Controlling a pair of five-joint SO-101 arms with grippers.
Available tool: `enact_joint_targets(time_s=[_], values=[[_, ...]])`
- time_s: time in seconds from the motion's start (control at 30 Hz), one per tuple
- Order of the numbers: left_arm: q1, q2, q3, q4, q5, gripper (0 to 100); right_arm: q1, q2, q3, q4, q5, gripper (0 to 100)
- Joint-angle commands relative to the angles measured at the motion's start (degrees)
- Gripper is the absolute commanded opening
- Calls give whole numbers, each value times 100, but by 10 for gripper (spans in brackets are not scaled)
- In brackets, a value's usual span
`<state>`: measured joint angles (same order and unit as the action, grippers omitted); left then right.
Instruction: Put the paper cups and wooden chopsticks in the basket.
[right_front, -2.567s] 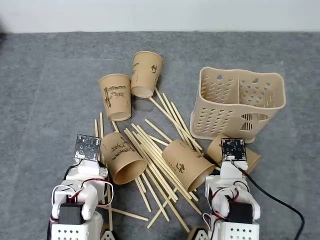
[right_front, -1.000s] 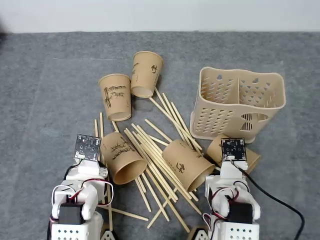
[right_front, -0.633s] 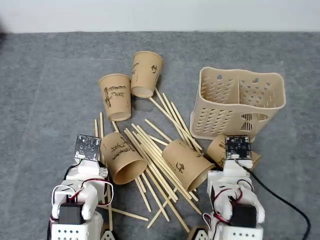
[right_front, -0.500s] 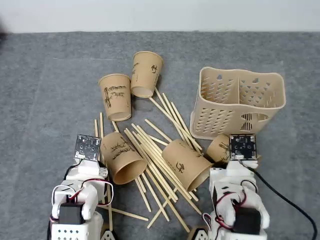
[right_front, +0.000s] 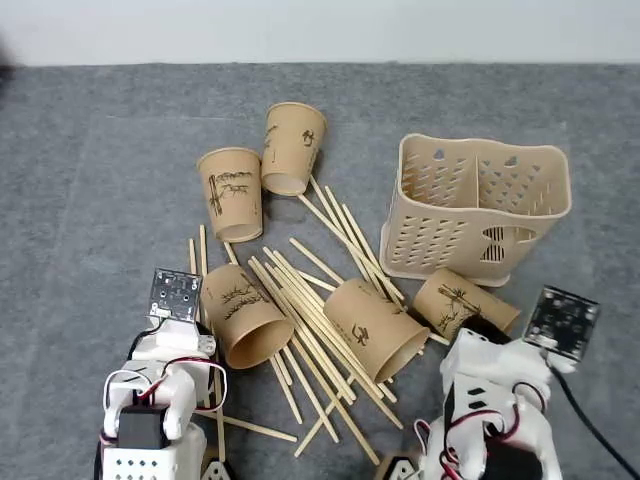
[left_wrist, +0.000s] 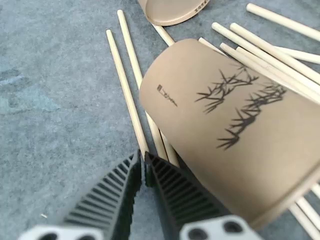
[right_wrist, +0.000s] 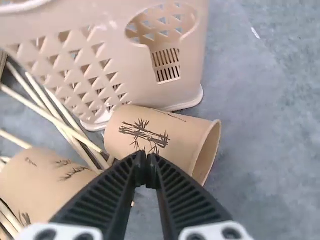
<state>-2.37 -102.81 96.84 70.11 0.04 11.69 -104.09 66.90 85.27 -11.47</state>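
Note:
Several paper cups lie on their sides on the grey mat: two at the back (right_front: 230, 192) (right_front: 292, 147), one by the left arm (right_front: 243, 315), one in the middle (right_front: 375, 328), and one (right_front: 463, 303) in front of the beige basket (right_front: 440, 235). Wooden chopsticks (right_front: 310, 300) are scattered between and under them. My left gripper (left_wrist: 143, 161) is shut with nothing in it, its tips beside a cup (left_wrist: 235, 130) and over a chopstick (left_wrist: 127, 95). My right gripper (right_wrist: 145, 164) is shut and empty, just above the cup (right_wrist: 165, 137) that lies against the basket (right_wrist: 100, 50).
The basket stands upright at the right with two compartments, its rim (right_front: 485, 145) free. Bare grey mat stretches to the left and far side of the pile, and a pale wall runs along the back.
The right arm has swung to the right and back, uncovering the cup in front of the basket. The left arm, cups and chopsticks have stayed put.

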Motion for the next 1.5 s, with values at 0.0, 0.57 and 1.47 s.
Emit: enact_joint_targets(time_s=[0.0, 0.57, 1.47], values=[[-44, 9, -31, 26, -44, 13, 84, 224, -325, -189, -325, 9], [-44, 9, -31, 26, -44, 13, 347, 3996, -2022, -4, -1196, 143], [-44, 9, -31, 26, -44, 13, -84, 4075, -387, -1807, -1169, 6]])
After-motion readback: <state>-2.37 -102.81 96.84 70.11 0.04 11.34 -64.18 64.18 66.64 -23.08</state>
